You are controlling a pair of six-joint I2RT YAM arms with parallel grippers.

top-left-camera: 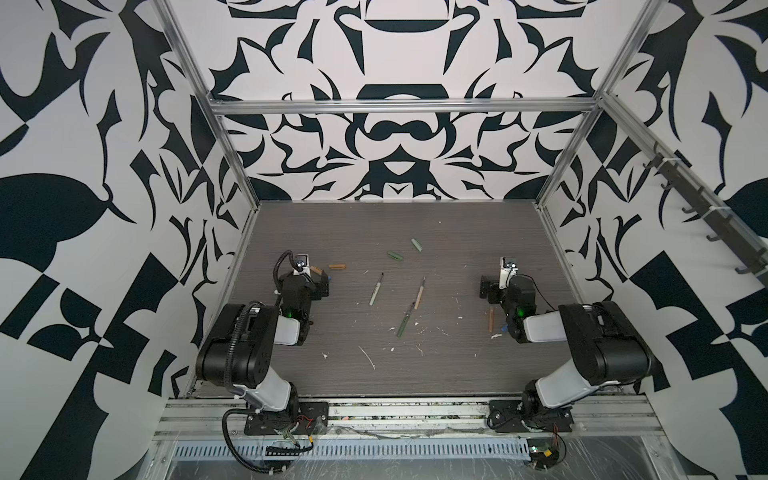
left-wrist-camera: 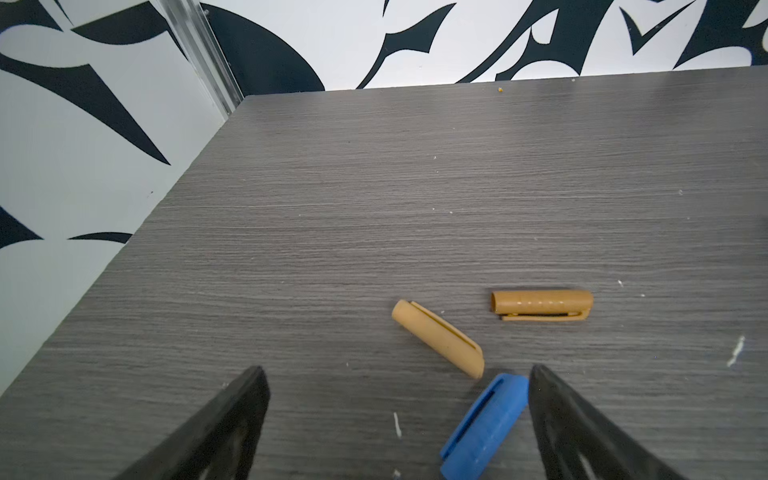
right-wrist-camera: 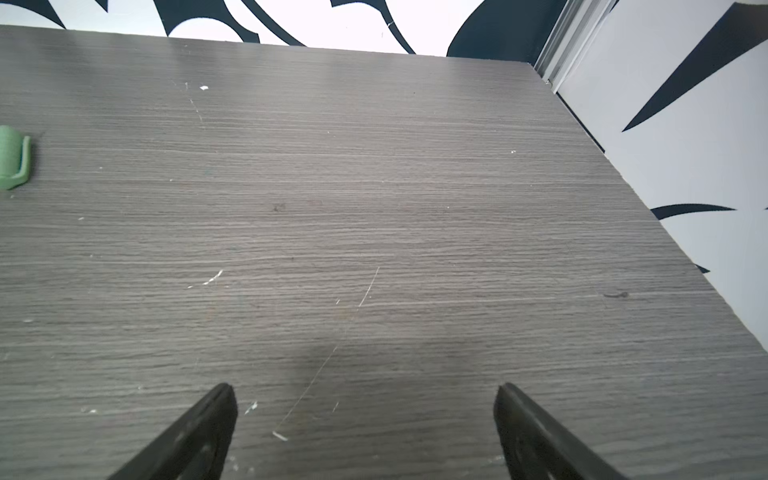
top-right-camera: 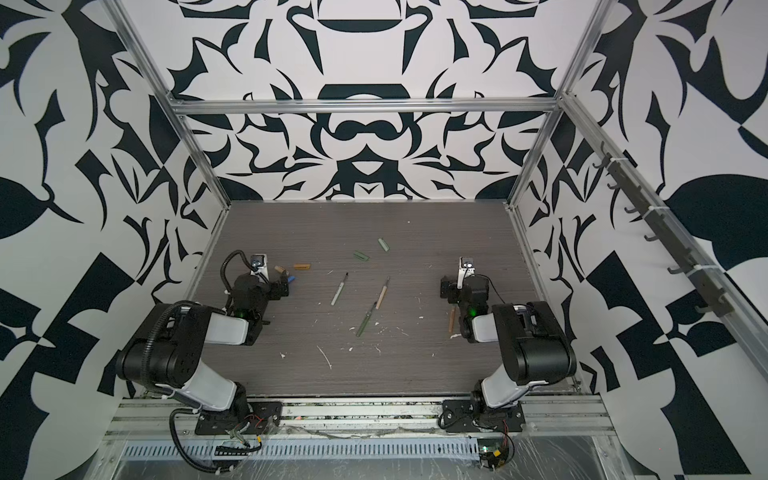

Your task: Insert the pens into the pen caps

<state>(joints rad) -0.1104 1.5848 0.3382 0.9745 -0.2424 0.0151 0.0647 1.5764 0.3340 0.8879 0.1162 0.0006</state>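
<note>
Left pincer [left-wrist-camera: 397,370] and right pincer [right-wrist-camera: 363,388] gape wide, empty; blue cap [left-wrist-camera: 486,424] lies just beside the left's finger

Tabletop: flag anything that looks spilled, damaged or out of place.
White flecks litter the table, thickest near the dark green pen. One long curved sliver lies nearer the front edge. They look like scraps or residue rather than task parts. Nothing looks broken.
</note>
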